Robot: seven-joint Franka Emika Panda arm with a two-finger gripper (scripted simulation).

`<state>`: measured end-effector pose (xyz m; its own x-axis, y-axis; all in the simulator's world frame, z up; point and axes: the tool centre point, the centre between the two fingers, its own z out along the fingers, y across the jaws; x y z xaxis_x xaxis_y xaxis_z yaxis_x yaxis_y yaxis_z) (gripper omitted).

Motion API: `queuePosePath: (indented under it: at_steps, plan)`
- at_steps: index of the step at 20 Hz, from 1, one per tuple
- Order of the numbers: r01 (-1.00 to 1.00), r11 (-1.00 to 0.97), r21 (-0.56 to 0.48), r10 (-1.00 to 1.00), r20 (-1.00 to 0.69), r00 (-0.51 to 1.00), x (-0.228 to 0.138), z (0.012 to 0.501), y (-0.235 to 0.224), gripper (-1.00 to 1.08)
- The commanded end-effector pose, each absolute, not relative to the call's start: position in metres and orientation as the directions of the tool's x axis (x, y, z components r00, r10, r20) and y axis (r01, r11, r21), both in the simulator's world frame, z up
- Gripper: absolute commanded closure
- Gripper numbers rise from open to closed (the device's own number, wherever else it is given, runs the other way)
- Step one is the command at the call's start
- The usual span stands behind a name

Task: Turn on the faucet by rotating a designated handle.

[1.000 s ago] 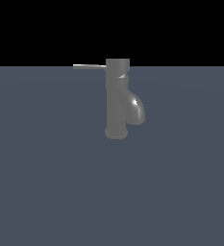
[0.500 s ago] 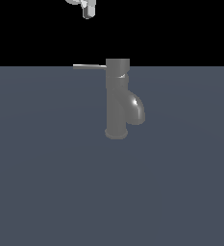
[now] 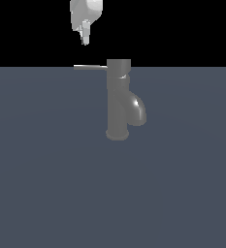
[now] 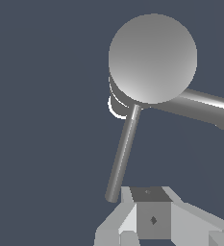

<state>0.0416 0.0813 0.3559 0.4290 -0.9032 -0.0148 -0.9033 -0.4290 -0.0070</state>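
Observation:
The dull grey faucet (image 3: 118, 99) stands upright on the dark floor, its stubby spout (image 3: 137, 111) curving toward the exterior view's right. The thin handle (image 3: 90, 67) sticks out level from the top cap toward the exterior view's left. My gripper (image 3: 85, 39) hangs above the handle's outer end, apart from it, fingers pressed together and holding nothing. In the wrist view the round cap (image 4: 153, 57) faces the camera. The handle (image 4: 123, 153) runs from it down to just beside my gripper (image 4: 151, 202), and the spout (image 4: 205, 108) points sideways.
A flat blue-grey floor (image 3: 46, 184) surrounds the faucet's flared base (image 3: 117, 135). Above the floor's far edge the background is black. Nothing else shows.
The gripper has come down into the exterior view from above, now lower and nearer the handle's tip. The faucet and handle have not moved.

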Motion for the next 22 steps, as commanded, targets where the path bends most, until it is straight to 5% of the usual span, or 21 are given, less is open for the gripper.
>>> queuePosePath:
  at_steps: [1, 22]
  plan:
    - [-0.927, -0.376, -0.005, -0.927, -0.013, 0.376, 0.053, 0.342, 0.088, 1.08]
    - [-0.984, -0.177, 0.0, -0.984, 0.0, 0.177, 0.091, 0.285, 0.114, 1.08]
